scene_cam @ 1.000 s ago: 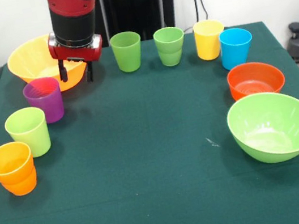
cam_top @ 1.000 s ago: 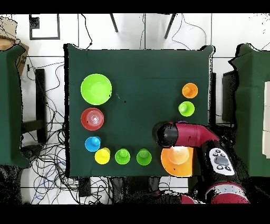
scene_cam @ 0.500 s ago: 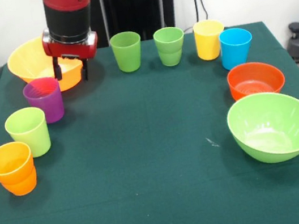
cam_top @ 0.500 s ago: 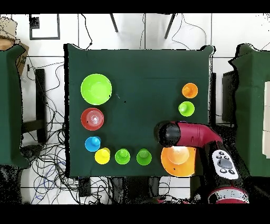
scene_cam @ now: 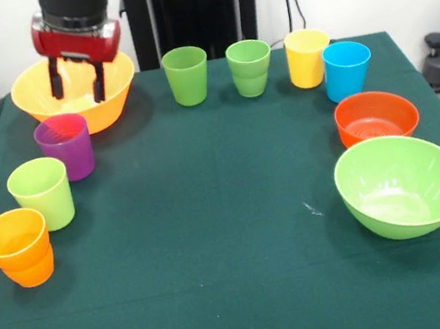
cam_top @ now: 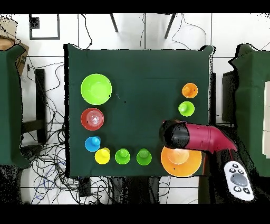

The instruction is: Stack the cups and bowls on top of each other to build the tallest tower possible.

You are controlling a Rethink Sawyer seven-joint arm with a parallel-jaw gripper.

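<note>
Green cloth table (scene_cam: 242, 296), front view: 3 bowls — lg orange bowl (scene_cam: 112, 98) upper left, red-orange bowl (scene_cam: 376, 115) and lime bowl (scene_cam: 402, 184) at right. 7 cup spots: orange (scene_cam: 18, 247), lime (scene_cam: 41, 193), purple (scene_cam: 65, 146) down left edge; 2 green (scene_cam: 186, 75), (scene_cam: 250, 66), yellow (scene_cam: 308, 57), blue (scene_cam: 347, 69) along top. Gripper (scene_cam: 76, 79) hangs in front of orange bowl, fingers apart, holding nothing. Center and bottom open.

Overhead view: arm (cam_top: 198, 138) covers purple cup; orange bowl (cam_top: 181, 161) near bottom edge; mid-table clear.
</note>
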